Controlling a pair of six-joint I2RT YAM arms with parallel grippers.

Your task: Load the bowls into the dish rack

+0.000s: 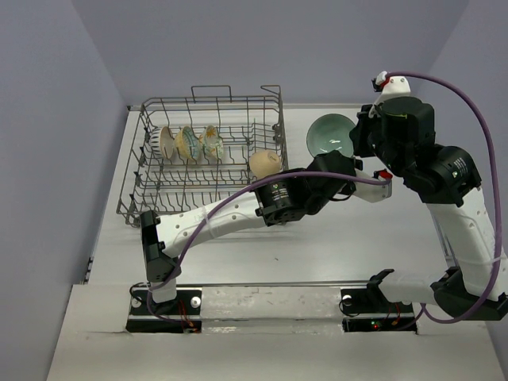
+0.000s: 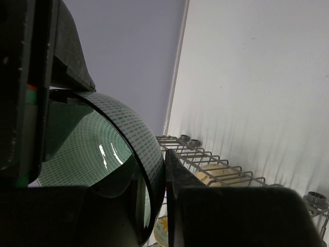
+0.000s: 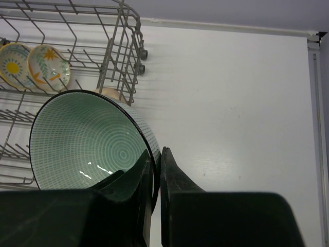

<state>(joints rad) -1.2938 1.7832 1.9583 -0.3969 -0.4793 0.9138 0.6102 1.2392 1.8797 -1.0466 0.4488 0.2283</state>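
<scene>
The right tool [image 3: 156, 154] is nearly shut, its two fingers pinching the rim of the teal-green bowl [image 1: 329, 133] with one finger inside and one outside. The left tool [image 2: 154, 172] is also closed down on that rim, at the bowl's near edge. The dark block at the upper left of the left wrist view is probably the right tool. The bowl is held up over the tabletop [image 1: 317, 246], just beside the right end of the dish rack [image 1: 208, 101] and outside it. In the rack, the white-and-tan bowl [image 1: 167, 143] and two floral bowls [image 1: 189, 144] [image 1: 212, 143] stand on edge in a row. The tan bowl [image 1: 266, 163] sits near the rack's right end.
</scene>
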